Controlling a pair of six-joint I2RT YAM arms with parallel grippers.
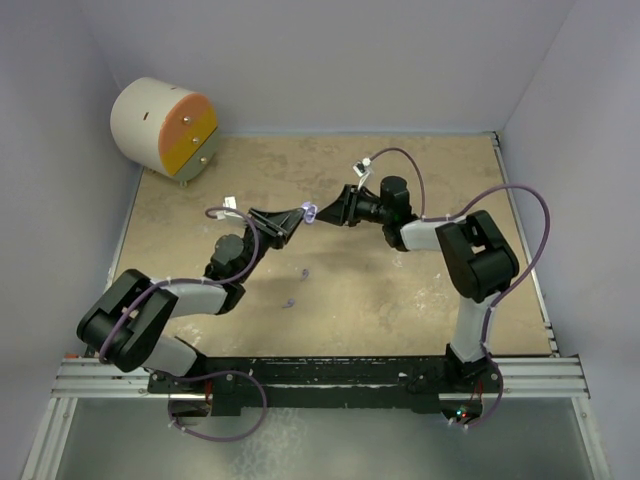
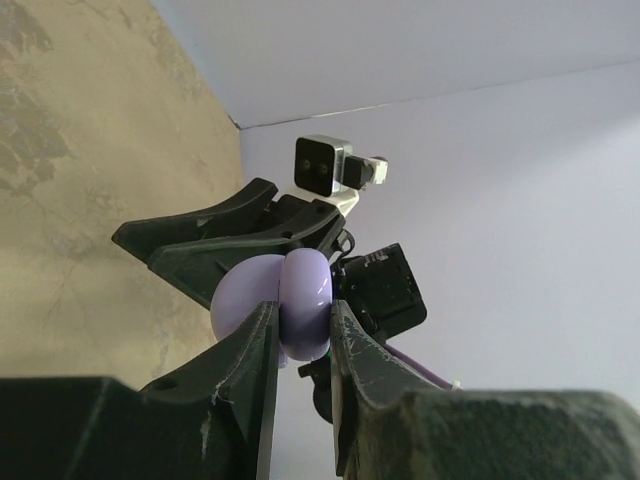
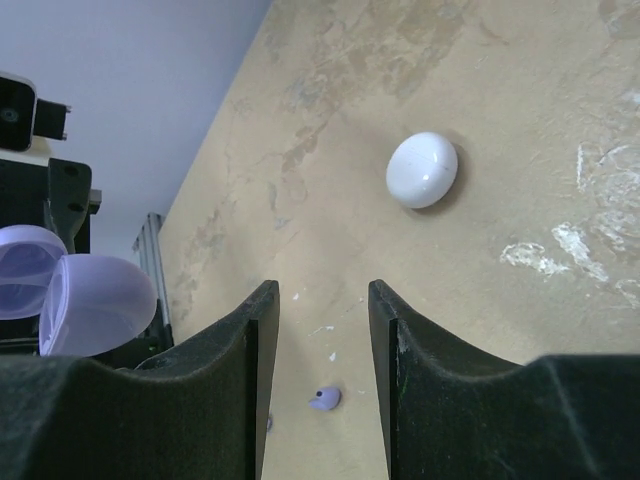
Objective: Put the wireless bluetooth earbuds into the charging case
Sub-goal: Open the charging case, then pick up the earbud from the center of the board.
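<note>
Two lilac earbuds are lying on the bench; the left pincer is pinching the open lilac case aloft, while the right pincer, hovering spread and empty, is probably needing to fetch one.

Left gripper fills the bottom of the frame, its two black fingers clamped on the lilac charging case at centre. The case shows two rounded lobes, matte on the left and glossy on the right, and the fingers pinch the glossy lobe. Right gripper sits just behind the case, black and angled toward left of frame, with its wrist camera above. Tan mottled table on the left. Pale wall on the right and top.
</note>
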